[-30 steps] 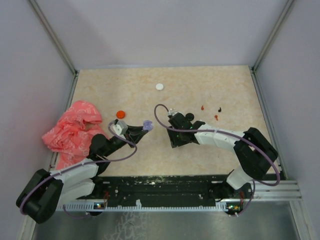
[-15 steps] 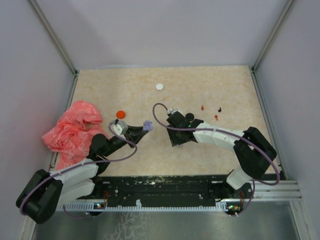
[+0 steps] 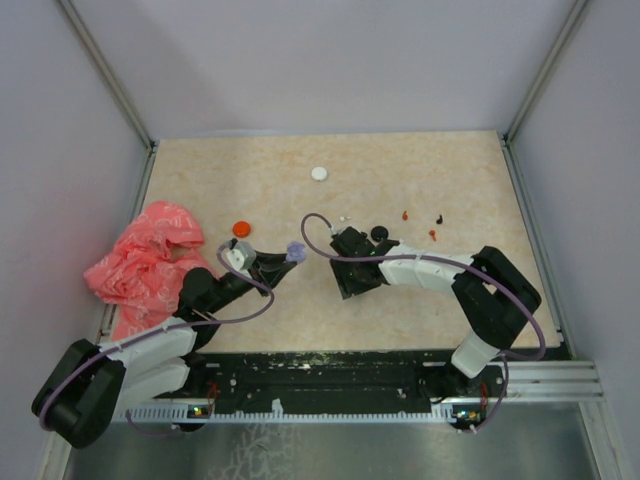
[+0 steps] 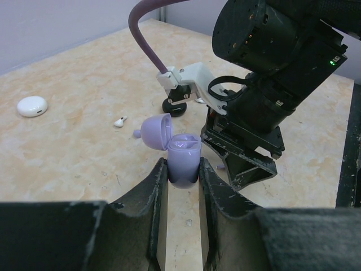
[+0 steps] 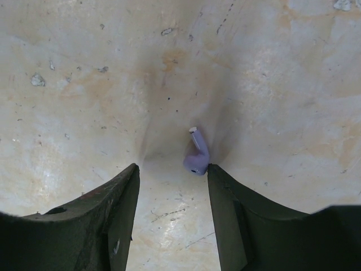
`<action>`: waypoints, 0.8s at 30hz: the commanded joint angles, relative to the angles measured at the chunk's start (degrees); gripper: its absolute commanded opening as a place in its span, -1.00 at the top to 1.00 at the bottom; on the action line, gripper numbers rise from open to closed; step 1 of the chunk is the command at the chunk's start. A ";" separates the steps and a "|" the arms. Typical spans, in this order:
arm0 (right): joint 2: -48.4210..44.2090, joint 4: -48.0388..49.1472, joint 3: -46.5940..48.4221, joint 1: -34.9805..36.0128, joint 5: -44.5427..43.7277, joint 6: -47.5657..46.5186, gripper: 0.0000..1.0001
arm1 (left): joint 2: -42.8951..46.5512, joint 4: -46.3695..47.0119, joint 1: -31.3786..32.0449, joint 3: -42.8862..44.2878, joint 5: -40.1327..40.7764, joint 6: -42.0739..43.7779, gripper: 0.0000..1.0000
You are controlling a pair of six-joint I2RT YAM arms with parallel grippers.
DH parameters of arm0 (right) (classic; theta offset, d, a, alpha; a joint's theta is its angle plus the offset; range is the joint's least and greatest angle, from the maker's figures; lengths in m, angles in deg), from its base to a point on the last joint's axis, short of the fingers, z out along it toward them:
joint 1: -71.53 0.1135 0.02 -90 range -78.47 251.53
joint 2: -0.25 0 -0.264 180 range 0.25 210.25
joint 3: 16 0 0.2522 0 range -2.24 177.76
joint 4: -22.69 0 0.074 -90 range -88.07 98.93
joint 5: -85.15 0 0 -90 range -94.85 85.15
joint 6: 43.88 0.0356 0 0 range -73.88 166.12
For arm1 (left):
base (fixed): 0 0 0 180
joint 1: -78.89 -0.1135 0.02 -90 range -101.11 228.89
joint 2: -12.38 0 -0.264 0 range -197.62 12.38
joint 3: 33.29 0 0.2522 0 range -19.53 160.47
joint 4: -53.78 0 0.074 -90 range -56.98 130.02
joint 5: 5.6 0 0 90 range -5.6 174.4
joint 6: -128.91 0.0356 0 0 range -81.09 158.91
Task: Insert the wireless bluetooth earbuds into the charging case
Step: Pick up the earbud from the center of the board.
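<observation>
L gripper point(image 4: 183, 171) clenched on open lilac charging case point(image 4: 185, 159). R gripper point(image 5: 172, 170) spread around lilac earbud point(image 5: 197, 158), mid tabletop point(image 5: 79, 84). Prob. light, slick, apt to skitter; best pinched across bulb.

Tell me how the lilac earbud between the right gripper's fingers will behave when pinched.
The lilac earbud looks tiny, smooth and rounded: probably very light, and apt to squirt from a pinch. It lies on the table off-centre, close to one finger of the open right gripper, so closing will likely slide or spin it first.
</observation>
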 commanded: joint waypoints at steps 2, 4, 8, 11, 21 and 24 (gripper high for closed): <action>0.18 2.15 1.73 1.23 3.90 0.29 -0.03 | 0.61 0.82 0.21 1.27 -0.82 0.32 0.99; 0.44 2.56 2.18 1.42 5.23 0.32 0.01 | 0.60 0.82 0.20 1.23 -0.86 0.30 0.99; 1.00 3.34 3.01 1.77 6.05 0.38 0.03 | 0.87 0.69 0.25 1.16 -0.79 0.31 0.99; 1.31 4.99 3.13 1.96 5.95 0.17 0.04 | 0.89 0.72 0.27 1.18 -0.69 0.32 0.99; -2.96 3.80 6.32 2.12 3.57 -8.52 0.03 | 1.37 1.05 0.22 0.70 0.55 0.29 0.99; -4.22 2.57 5.94 2.11 0.24 -10.07 0.04 | 1.89 1.63 0.22 -0.05 2.33 0.19 0.99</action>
